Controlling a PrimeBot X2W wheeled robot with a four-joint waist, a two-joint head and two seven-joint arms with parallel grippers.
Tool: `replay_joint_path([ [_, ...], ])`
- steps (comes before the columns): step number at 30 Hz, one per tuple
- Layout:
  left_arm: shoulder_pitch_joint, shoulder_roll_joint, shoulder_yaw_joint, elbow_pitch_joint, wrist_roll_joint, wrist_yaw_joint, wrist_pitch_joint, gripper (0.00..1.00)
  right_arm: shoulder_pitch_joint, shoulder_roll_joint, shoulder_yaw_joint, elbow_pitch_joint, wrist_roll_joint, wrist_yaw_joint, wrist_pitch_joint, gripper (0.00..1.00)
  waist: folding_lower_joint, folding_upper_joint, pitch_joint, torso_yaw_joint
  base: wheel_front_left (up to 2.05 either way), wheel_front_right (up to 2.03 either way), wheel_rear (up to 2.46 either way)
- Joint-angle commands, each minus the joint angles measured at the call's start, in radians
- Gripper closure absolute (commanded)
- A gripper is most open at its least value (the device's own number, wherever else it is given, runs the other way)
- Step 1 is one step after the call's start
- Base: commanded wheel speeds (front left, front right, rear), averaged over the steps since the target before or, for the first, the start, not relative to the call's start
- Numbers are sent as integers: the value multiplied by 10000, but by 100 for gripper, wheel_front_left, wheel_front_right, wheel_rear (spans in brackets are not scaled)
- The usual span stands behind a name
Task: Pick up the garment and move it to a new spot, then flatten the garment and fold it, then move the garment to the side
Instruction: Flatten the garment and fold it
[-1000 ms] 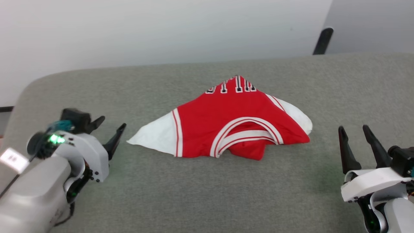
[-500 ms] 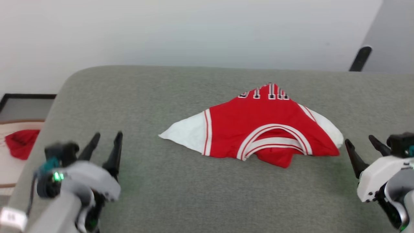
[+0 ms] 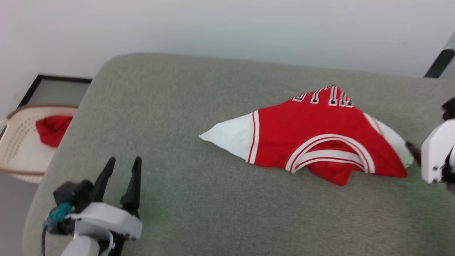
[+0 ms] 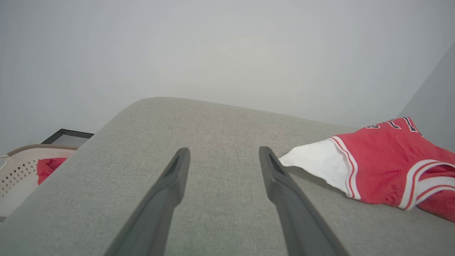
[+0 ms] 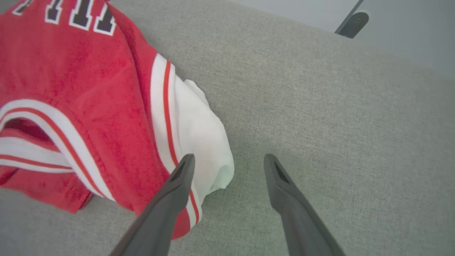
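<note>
The garment [image 3: 312, 135] is a red jersey with white side panels and striped trim, lying crumpled on the grey cushioned surface [image 3: 199, 209]. My left gripper [image 3: 124, 161] is open and empty over bare cushion, well to the left of the garment's white corner [image 4: 316, 163]. The left wrist view shows that gripper [image 4: 224, 153] with only cushion between its fingers. My right gripper [image 5: 229, 158] is open at the garment's [image 5: 89, 96] right white panel, one fingertip over the panel's edge. In the head view a dark finger [image 3: 413, 149] of it touches or nearly touches that corner.
A cream perforated basket [image 3: 17, 149] stands on the floor off the cushion's left edge, with a small plain red cloth [image 3: 52, 129] in it. A pale wall runs behind. A dark slanted bar [image 5: 352, 23] stands beyond the far right corner.
The head view has swung left, bringing the basket in. Relative to the garment, my left gripper has drawn away to the left and my right gripper has moved in to its right corner. The garment lies unchanged.
</note>
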Motion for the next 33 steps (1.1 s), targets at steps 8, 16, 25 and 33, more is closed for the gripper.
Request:
replay_joint_path([
  [8,-806,-549,307,418,623,-598,1,0,-1245,-173,291,1531,32,-14,1096,0,0,0,1089,821,0,0,0],
  [16,-954,-914,743,708,856,-860,0,0,-1447,-357,963,1774,406,-14,1347,100,0,0,1176,837,0,0,0],
  [25,-849,-1062,1123,842,995,-952,0,0,-1847,-768,1228,1509,287,-14,113,100,0,0,1072,505,0,0,0],
  [33,-692,-988,1286,682,965,-943,0,0,-2090,-1794,1040,737,-1505,-16,-772,100,0,0,993,159,0,0,0],
])
